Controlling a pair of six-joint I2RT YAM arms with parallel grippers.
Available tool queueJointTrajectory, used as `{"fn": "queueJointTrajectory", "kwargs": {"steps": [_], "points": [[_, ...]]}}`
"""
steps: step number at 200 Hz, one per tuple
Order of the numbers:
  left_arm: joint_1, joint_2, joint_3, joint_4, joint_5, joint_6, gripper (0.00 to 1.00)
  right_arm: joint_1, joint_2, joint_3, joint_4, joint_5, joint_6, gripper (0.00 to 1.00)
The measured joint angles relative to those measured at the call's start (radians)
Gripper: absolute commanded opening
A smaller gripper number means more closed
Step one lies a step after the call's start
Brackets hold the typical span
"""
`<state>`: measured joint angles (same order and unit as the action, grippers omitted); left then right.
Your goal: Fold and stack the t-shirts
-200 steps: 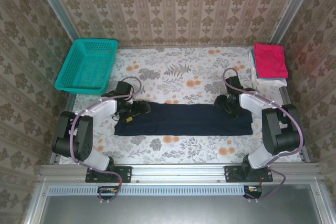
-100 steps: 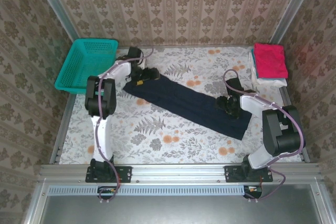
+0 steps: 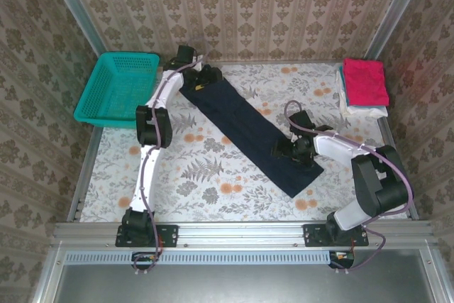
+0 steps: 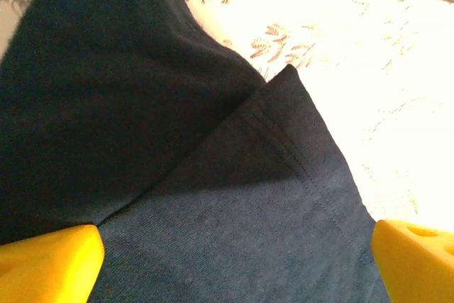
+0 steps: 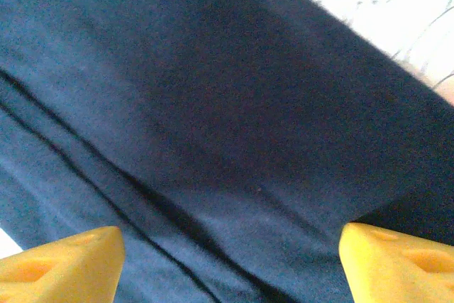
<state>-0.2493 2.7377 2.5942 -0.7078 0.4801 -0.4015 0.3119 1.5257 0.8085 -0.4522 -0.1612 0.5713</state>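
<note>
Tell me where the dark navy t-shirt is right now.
In the top view the dark navy t-shirt lies as a diagonal strip mid-table, running from near the teal basket at far left toward the near right.

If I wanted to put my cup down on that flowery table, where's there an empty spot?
Widest bare table: near side, between the left arm and the navy t-shirt. Another patch lies far-centre, between that shirt and the pink t-shirt. Crowded: teal basket corner and around the right gripper.

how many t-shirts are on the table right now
3. A navy t-shirt lies diagonally across the table; a folded pink t-shirt sits on a folded white t-shirt at the far right corner. Others may hide in that stack.
</note>
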Motion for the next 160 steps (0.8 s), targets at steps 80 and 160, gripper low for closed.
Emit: {"fn": "queueJointTrajectory", "kwargs": {"steps": [80, 160], "points": [[-0.013, -0.268, -0.325, 0.058, -0.024, 0.003, 1.0, 0.01, 0.02, 0.277, 0.039, 0.098, -0.206, 0.81], [-0.131, -1.14, -1.244, 0.443, -0.352, -0.006, 1.0, 0.114, 0.622, 0.884, 0.19, -0.032, -0.197, 0.71]]}}
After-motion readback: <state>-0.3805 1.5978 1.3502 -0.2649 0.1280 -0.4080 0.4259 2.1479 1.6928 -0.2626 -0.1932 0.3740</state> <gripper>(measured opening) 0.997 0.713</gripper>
